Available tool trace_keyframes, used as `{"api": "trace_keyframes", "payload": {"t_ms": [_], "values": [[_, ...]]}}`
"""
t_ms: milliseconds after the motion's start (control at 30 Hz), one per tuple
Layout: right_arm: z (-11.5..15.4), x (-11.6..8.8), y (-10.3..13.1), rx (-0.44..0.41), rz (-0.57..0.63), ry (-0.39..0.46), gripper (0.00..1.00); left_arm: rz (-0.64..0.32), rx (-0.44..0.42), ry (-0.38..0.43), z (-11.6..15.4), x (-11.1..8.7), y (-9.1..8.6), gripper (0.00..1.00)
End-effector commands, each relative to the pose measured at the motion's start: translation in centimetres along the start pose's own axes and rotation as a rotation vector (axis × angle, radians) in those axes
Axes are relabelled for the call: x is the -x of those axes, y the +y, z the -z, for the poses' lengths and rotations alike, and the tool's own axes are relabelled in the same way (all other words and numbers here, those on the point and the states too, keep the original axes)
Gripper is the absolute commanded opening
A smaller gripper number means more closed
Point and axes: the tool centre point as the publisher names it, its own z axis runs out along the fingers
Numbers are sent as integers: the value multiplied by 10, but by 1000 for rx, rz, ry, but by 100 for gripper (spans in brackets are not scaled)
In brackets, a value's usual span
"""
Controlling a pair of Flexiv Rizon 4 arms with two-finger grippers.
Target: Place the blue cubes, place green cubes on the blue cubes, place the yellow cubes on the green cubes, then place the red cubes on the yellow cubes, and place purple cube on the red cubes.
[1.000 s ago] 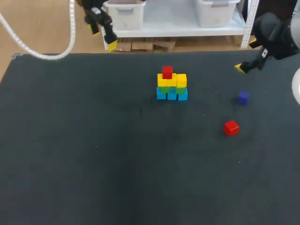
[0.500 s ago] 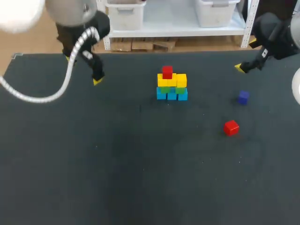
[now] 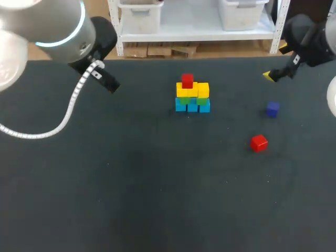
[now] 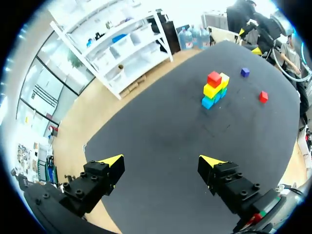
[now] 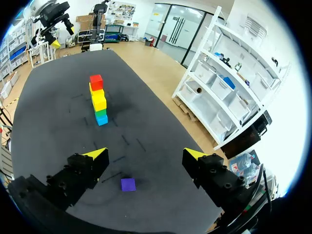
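Left gripper [image 4: 161, 162] swung from back-left corner in over table [image 3: 157, 199], now at left side, well apart from stack [image 3: 192, 94]; fingers spread, empty. Right gripper [image 5: 145, 154] unmoved at back right, fingers apart, empty, purple cube [image 3: 272, 109] just ahead of it. Stack same as earlier: blue, green, yellow rows, top red [image 3: 187, 81] in place. Loose red cube [image 3: 259, 143] untouched, near purple cube (likely next pick, then purple). No grasp begun.

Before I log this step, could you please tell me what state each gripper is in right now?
Left gripper: open, holding nothing.
Right gripper: open, holding nothing.
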Motion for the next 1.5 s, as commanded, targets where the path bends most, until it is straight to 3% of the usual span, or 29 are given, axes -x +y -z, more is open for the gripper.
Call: {"api": "trace_keyframes", "payload": {"t_ms": [33,1500], "values": [[0,0,1,-4,-1,2,100,-2,-3,-309,1,-6,1,100],[-4,2,3,13,18,23,100,-2,-3,-309,1,-6,1,100]]}}
